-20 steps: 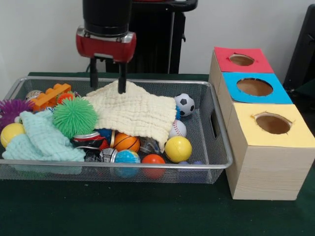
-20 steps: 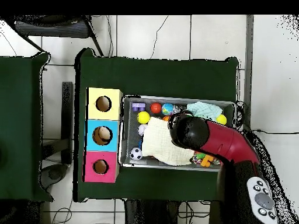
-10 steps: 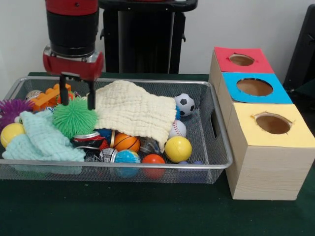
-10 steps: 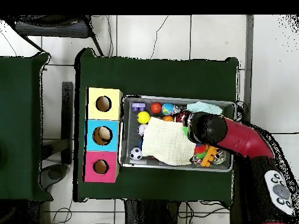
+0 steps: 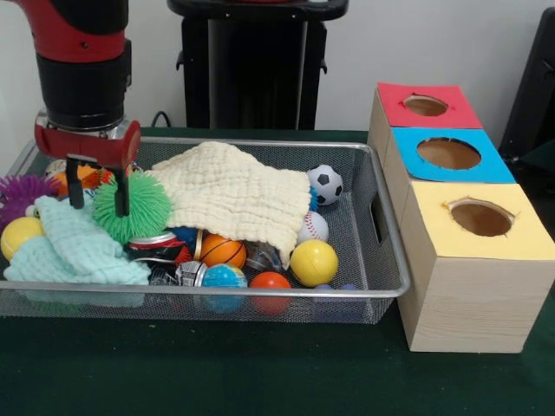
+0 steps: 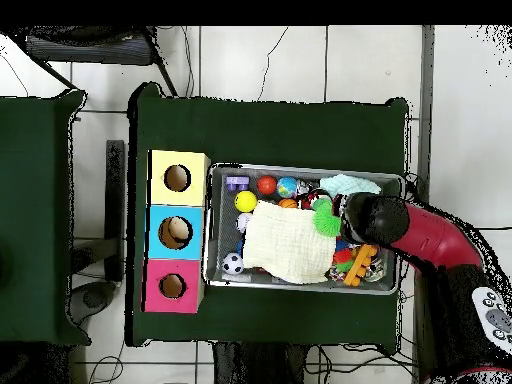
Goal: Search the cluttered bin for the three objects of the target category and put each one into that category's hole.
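End effector [image 5: 97, 191]: seen at the left end of the bin in the front view, fingers spread, nothing pinched; one finger in front of the green spiky ball [image 5: 134, 206], the other over the mint cloth [image 5: 74, 247].
Bin [image 5: 381, 251]: wire mesh, on the green table [image 5: 260, 373]; right rim close beside the row of boxes, a narrow gap between them.
Boxes: red box [image 5: 425, 106], blue box [image 5: 449, 154], yellow box [image 5: 477, 221] in one row, touching, one round hole on top of each; all three holes uncovered.
Balls: yellow ball [image 5: 314, 263], orange ball [image 5: 270, 282], globe ball [image 5: 224, 276], basketball [image 5: 223, 250] along the near wall; baseball [image 5: 313, 227] and soccer ball [image 5: 324, 184] toward the right end; a second yellow ball [image 5: 19, 234] at the left wall.
Cream cloth [image 5: 234, 195]: draped over the middle of the pile, its edge hanging over the basketball.
Open room: right end of the bin beside the soccer ball is bare mesh; left end crowded, with purple spiky ball [image 5: 22, 192] against the left rim.
Front view only: finger spread; a can [image 5: 156, 247] under the green spiky ball.
Overhead view only: arm [image 6: 420, 232] reaching in over the bin's short end; orange brick [image 6: 360, 265] and purple piece [image 6: 237, 183] lie uncovered; fingers hidden under the wrist.
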Controlling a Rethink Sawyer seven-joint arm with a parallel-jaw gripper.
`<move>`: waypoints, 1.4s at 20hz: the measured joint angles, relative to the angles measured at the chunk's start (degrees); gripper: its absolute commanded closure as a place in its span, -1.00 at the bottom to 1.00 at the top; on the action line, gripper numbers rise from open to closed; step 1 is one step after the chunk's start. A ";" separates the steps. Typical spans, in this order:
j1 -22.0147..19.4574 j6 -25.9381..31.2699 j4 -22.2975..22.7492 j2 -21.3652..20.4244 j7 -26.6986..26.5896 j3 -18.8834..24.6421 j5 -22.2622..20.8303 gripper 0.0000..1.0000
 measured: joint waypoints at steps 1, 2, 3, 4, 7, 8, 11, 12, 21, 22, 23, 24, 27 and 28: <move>-0.18 -0.01 -0.19 0.21 0.00 0.17 -0.26 -1.00; -0.57 0.00 -0.61 0.73 0.00 0.48 -0.76 -1.00; -0.71 0.00 -0.80 0.96 0.00 0.60 -1.00 -1.00; -0.84 0.00 -0.99 1.20 0.00 0.70 -1.22 -1.00; -1.18 -0.01 -2.06 2.55 0.00 1.01 -2.52 -1.00; -1.21 -0.01 -2.24 2.81 0.00 1.04 -2.76 -1.00; -1.20 -0.30 -2.96 4.28 0.00 1.21 -4.09 -1.00; -1.19 -0.56 -3.13 4.69 0.00 1.23 -4.51 -1.00; -0.82 -5.63 -5.00 7.60 0.00 1.24 -7.93 -1.00; -0.75 -5.85 -5.06 7.71 0.00 1.20 -8.11 -1.00; -0.66 -6.10 -5.10 7.81 0.00 1.12 -8.32 -1.00; -0.49 -6.39 -5.14 7.90 0.00 0.99 -8.72 -1.00; -0.05 -6.61 -5.51 7.89 0.00 0.79 -10.10 1.00; -0.02 -6.60 -5.61 7.87 0.00 0.77 -10.26 1.00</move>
